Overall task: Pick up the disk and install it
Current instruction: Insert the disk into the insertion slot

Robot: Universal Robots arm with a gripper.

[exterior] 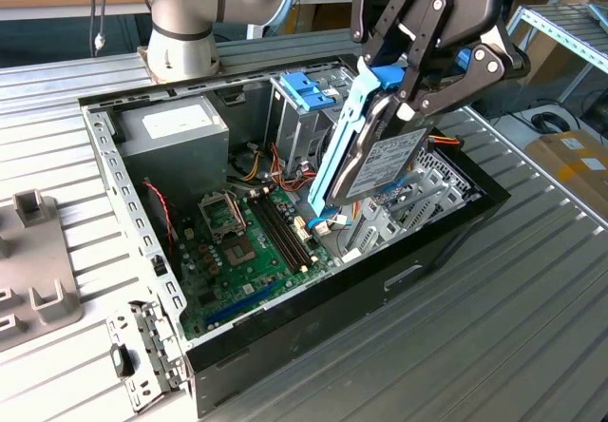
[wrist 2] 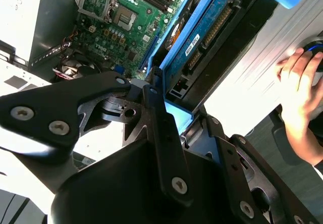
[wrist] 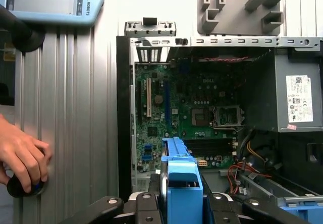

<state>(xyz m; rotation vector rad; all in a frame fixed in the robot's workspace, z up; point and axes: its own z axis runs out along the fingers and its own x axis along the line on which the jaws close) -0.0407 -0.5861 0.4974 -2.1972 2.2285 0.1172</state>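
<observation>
Light-blue plastic frames the disk [exterior: 382, 161], which hangs clear of everything, tilted steeply on edge. The fingers of the gripper [exterior: 397, 108] are closed on it near its upper end. So the pick-up half of the job is done (the hold looks secure, as far as I can judge), while the install half is not. The disk sits in no bay, and its lower end hovers above the open computer case [exterior: 446, 241].

Going from the exterior view's left to its right, a grey moulded fixture [exterior: 38, 294] lies well away from the fingers. Nearer, inside the case, is the power supply [exterior: 176, 127]. Then comes the green motherboard [exterior: 242, 246], down below the fingers, and the upright drive cage [exterior: 299, 127] just beside the held disk. Past the fingers stretches the ribbed grey metal table [exterior: 513, 346] that carries it all. In the first wrist view a person's hand [wrist: 22, 156] rests on that table, apart from the case. Wooden benches and metal shelving stand behind the arm.
</observation>
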